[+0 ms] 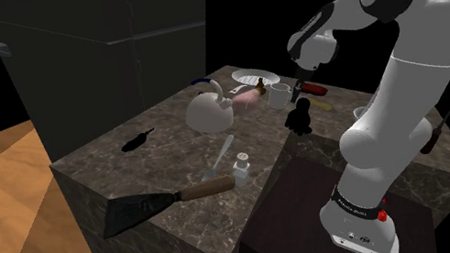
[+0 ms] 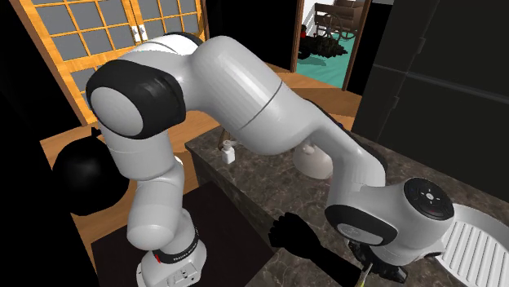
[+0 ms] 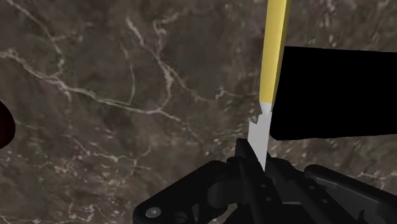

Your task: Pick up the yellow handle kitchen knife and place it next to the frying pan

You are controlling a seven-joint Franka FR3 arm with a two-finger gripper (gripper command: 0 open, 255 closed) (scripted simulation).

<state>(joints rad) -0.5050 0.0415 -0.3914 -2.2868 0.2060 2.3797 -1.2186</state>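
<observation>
So the white arm [image 1: 407,55] is stretched out over the far side of the marble tabletop [image 1: 174,166]. In the wrist view there's a flat black shape [image 3: 337,92] just beside the knife. Could be the frying pan, honestly can't tell.

The hand [image 3: 253,159] looks clenched on the yellow-handled knife [image 3: 272,57], pinching it on the grey blade a little way back from where the blade meets the handle.

Key thing for the next bit imo: the knife's long axis runs crosswise to the fingers, handle pointing away from the hand, with that black shape alongside the handle. So wherever the hand goes, I'd expect the handle end to stick out sideways and need the room, while the blade stays tucked in the grip. Whether the knife is actually clear of the marble, I can't say from these.
</observation>
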